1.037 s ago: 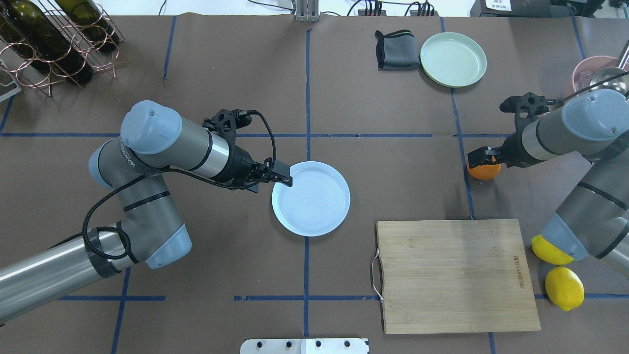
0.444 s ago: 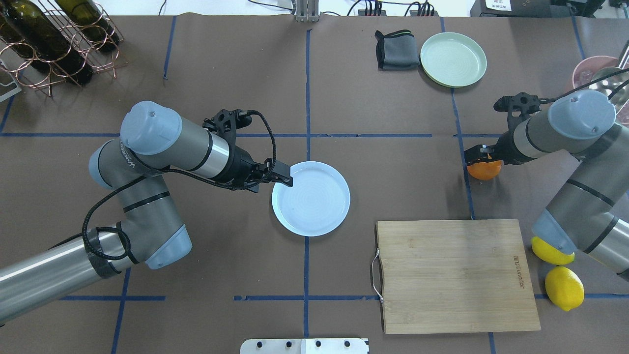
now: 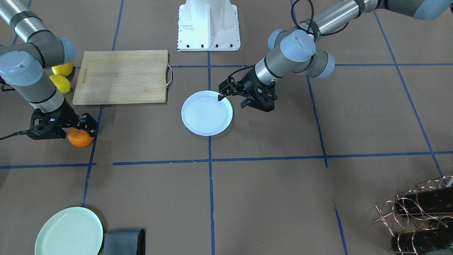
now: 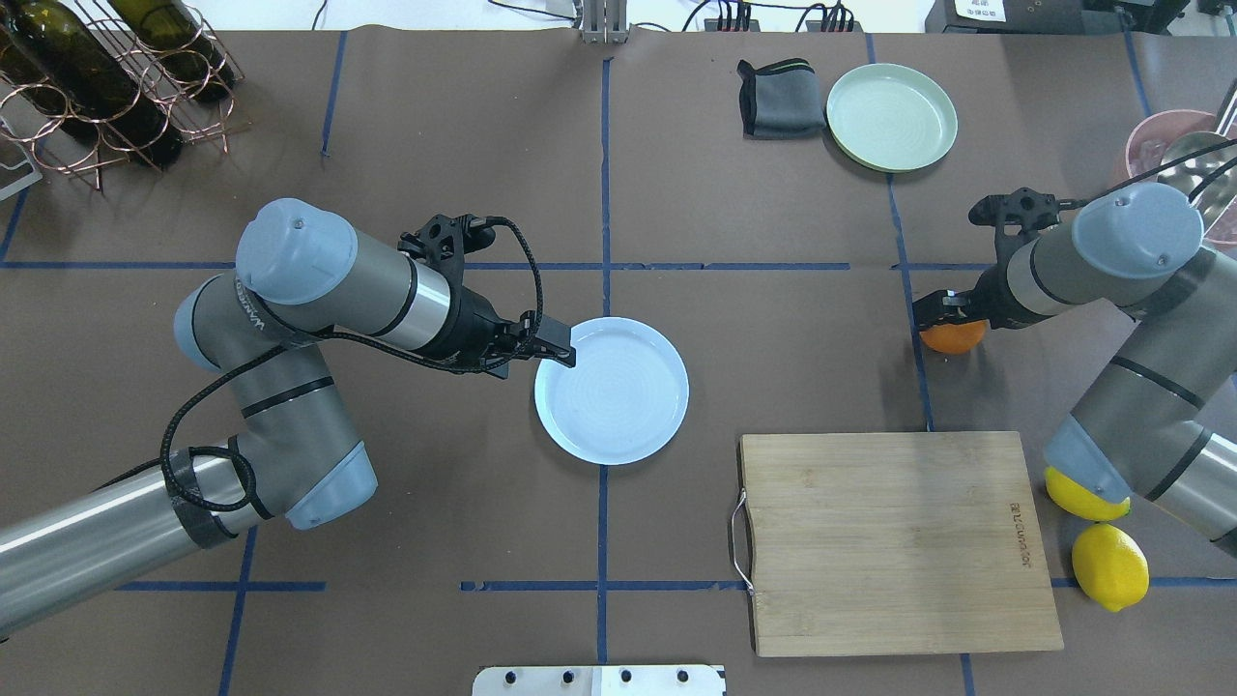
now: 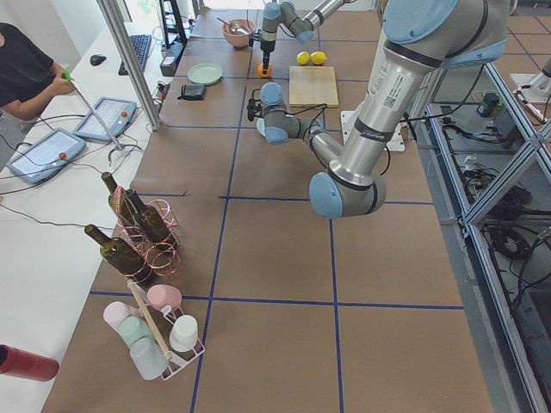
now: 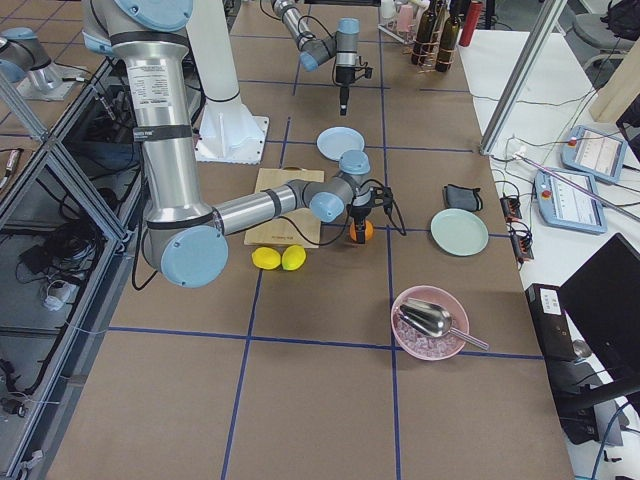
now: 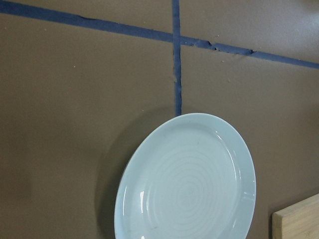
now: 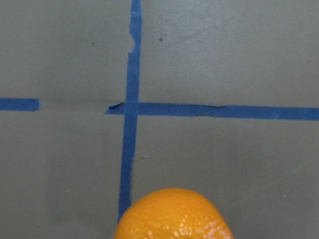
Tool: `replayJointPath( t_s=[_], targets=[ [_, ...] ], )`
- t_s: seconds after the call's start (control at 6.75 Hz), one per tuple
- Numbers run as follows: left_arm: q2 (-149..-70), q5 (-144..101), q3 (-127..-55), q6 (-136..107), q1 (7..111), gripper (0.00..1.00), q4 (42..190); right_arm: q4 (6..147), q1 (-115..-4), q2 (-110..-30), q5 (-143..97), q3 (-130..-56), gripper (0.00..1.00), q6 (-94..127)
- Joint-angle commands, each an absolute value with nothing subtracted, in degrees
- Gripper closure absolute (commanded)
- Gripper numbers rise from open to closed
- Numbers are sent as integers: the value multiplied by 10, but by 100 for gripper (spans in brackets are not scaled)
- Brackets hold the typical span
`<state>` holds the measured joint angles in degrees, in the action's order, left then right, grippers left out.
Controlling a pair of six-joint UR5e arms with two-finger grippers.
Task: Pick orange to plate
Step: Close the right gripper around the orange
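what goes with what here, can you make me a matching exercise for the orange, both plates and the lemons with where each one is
Things:
1. orange
2. pale blue plate
3. pale green plate
4. lemons

Places:
A. beside the grey cloth
B. directly under the right gripper
C. off the cutting board's handle-free end
D. next to the left gripper

Pairs: 1-B, 2-D, 3-A, 4-C

A robotics lab: industrial robot arms [image 4: 329,280] at a brown-covered table [image 4: 773,338] gridded with blue tape [image 4: 602,193], aluminium frame posts [image 5: 129,60], touchscreen control pendants [image 5: 40,156], and an operator [image 5: 21,64] alongside.
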<state>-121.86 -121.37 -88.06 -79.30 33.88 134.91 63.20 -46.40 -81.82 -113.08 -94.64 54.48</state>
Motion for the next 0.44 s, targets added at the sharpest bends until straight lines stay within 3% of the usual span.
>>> replayJointPath(
  t_s=[0.0,0.15,0.3],
  targets=[
    [-1219,-1211,-882,-794,338,1,1349,632,-460,-818,-1131,-948,32,551],
    [-1218,-1211,-886,-794,340,1,1349,631,-459,-816,-1133,-952,90,571],
    [-1217,-1210,-899,-793,342,1,1349,633,-459,-790,-1139,-957,100,572]
  ],
)
